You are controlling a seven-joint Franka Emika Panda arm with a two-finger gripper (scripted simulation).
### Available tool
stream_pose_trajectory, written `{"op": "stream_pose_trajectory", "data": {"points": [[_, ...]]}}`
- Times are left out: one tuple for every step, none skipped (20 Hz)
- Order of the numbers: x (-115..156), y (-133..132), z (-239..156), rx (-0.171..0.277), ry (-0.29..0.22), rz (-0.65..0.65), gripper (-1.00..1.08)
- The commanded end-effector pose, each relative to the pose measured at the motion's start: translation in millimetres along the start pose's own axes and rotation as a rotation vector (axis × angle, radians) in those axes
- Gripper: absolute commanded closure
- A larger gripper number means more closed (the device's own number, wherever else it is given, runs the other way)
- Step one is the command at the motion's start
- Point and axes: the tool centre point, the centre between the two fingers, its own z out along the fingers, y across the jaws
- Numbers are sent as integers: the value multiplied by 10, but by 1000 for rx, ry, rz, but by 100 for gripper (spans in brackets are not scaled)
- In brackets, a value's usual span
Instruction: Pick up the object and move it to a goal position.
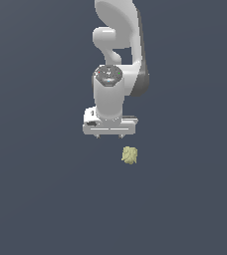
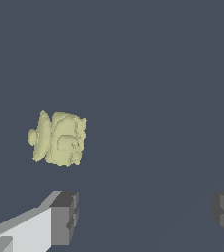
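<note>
The gripper (image 1: 109, 135) hung spread wide and empty. The object (image 1: 129, 155) lay apart at its five o'clock in the exterior view. Descending straight risked one finger (image 2: 64, 218) knocking it aside.

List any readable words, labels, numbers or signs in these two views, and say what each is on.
None readable.
The object and gripper carry no print.
Tiny red and green specks on the arm's wrist cap are too small to read.
</note>
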Motion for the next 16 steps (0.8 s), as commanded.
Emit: {"op": "stream_pose_trajectory", "data": {"points": [[0, 0, 0, 0, 0, 0, -92], [-1, 3, 2, -1, -1, 0, -92], [-6, 13, 8, -2, -3, 0, -92], [-14, 29, 17, -5, -6, 1, -92], [-24, 52, 31, -9, -10, 2, -92], [-38, 81, 48, -14, -16, 3, -92], [-54, 115, 68, -20, -22, 4, -92], [-68, 144, 86, -26, -28, 5, -92], [-79, 167, 101, -30, -33, 6, -92], [-87, 183, 111, -33, -36, 7, -92], [-92, 193, 118, -35, -38, 7, -92], [-94, 196, 121, -35, -39, 8, -92], [-92, 193, 120, -35, -38, 8, -92], [-90, 188, 114, -34, -37, 7, -92], [-91, 191, 111, -34, -37, 6, -92], [-92, 193, 110, -34, -37, 6, -92]]}}
